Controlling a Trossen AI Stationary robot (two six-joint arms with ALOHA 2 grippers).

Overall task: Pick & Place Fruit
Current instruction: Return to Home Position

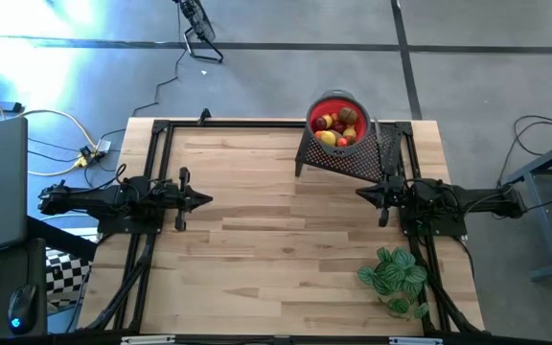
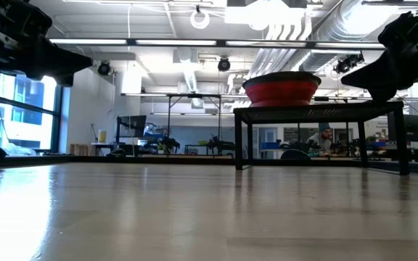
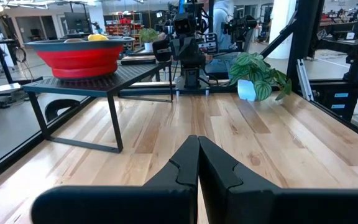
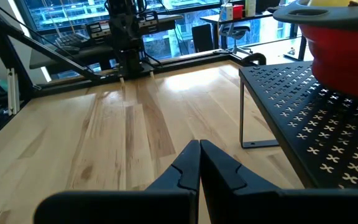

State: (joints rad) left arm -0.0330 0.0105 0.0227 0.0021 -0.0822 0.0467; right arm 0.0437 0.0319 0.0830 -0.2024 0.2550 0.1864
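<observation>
Fruit [image 1: 337,126] is shown in full only by the high view: yellow, red and brown pieces heaped inside the red bowl [image 1: 334,98]. In the low view only the bowl's outer wall is seen; in the left wrist view, one yellow piece shows above the rim. The bowl is set on the black perforated shelf [image 1: 353,160] at the far right of the wooden table [image 1: 276,240]. The left gripper [image 1: 205,199] is held over the table's left part, fingers pressed together with nothing between them. The right gripper [image 1: 361,193] is held near the shelf's front corner, likewise closed on nothing. A green plant [image 1: 396,276] is stood at the near right. Beyond the table, a workshop with ceiling ducts, desks and a seated person [image 2: 326,138] is seen.
</observation>
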